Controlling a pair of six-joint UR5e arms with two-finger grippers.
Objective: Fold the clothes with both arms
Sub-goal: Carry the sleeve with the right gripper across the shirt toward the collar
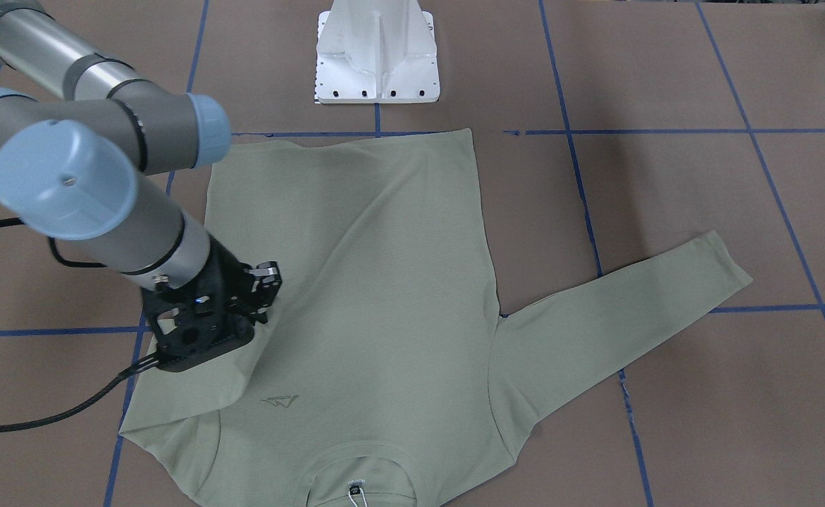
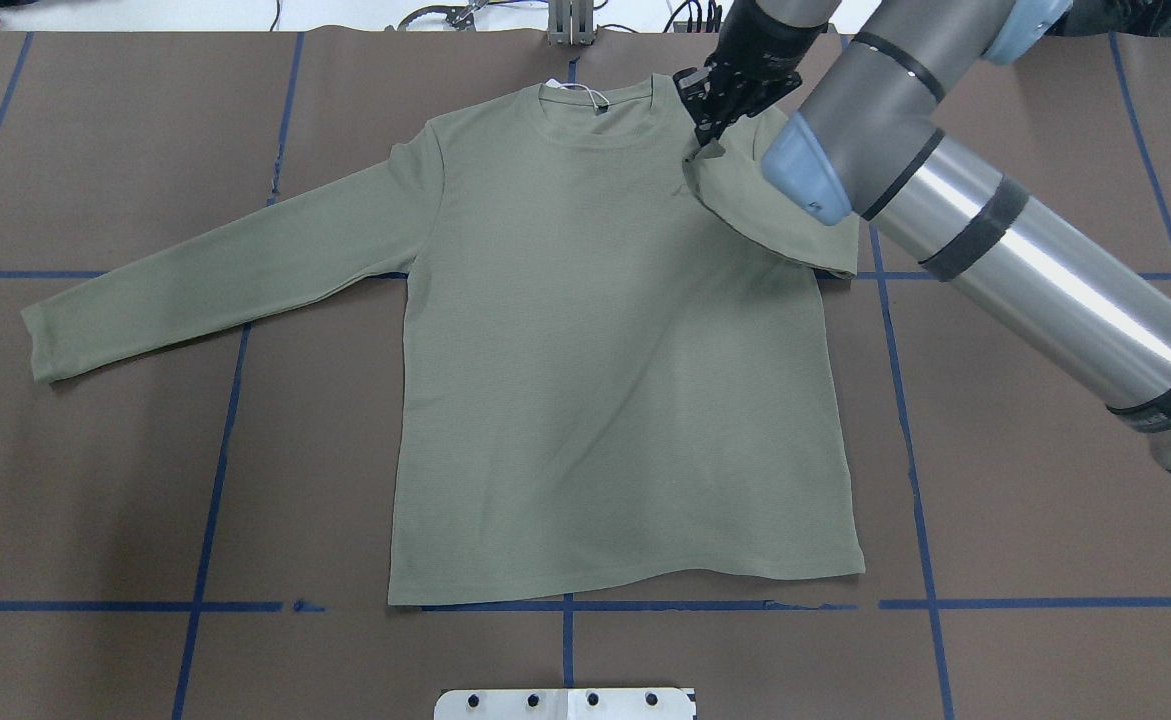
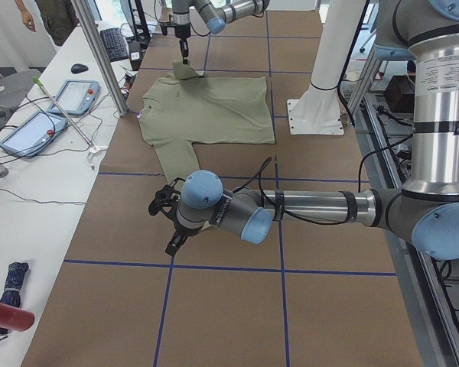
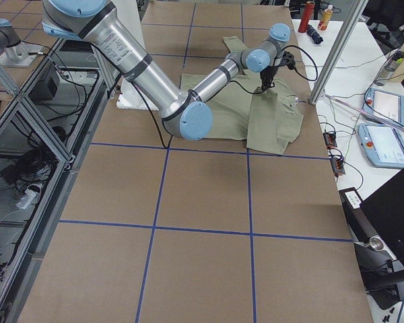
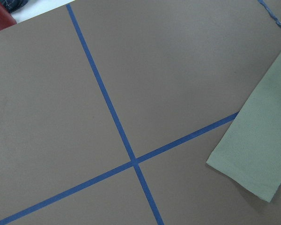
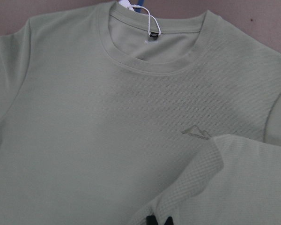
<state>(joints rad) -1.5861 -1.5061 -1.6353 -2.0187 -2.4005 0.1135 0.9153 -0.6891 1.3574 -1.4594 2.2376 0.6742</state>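
Reading the front-facing view: I see the shirt [image 1: 370,282] lying flat and chest up on the brown table [image 1: 666,211], its hem toward the white pedestal base [image 1: 377,56].
Front-facing view, right gripper: I find the right gripper [image 1: 256,310] well above the chest near the logo [image 1: 280,401], with fabric drawn up to it.
Overhead view, folded sleeve: the folded sleeve [image 2: 775,215] is turned in over the shoulder, and its end rises to the right gripper beside the collar [image 2: 600,130].
Overhead view, hang tag: the hang tag [image 2: 573,90] lies at the neck opening.
Overhead view, other sleeve: the outstretched sleeve [image 2: 215,270] lies straight on the table, on the robot's left side.
Left side view, left gripper: the left gripper [image 3: 167,225] hangs near the end of the outstretched sleeve. Its jaws stand wide open.
Right side view, right arm: the right arm [image 4: 155,81] reaches across the shirt, its gripper pointing down.
Left wrist view, cuff: the cuff [image 5: 255,154] lies flat beside a tape crossing [image 5: 133,161].
Right wrist view, claw state: I read the fingertips [image 6: 152,220] as pinched narrow on the edge of the folded sleeve, which is lifted above the chest.
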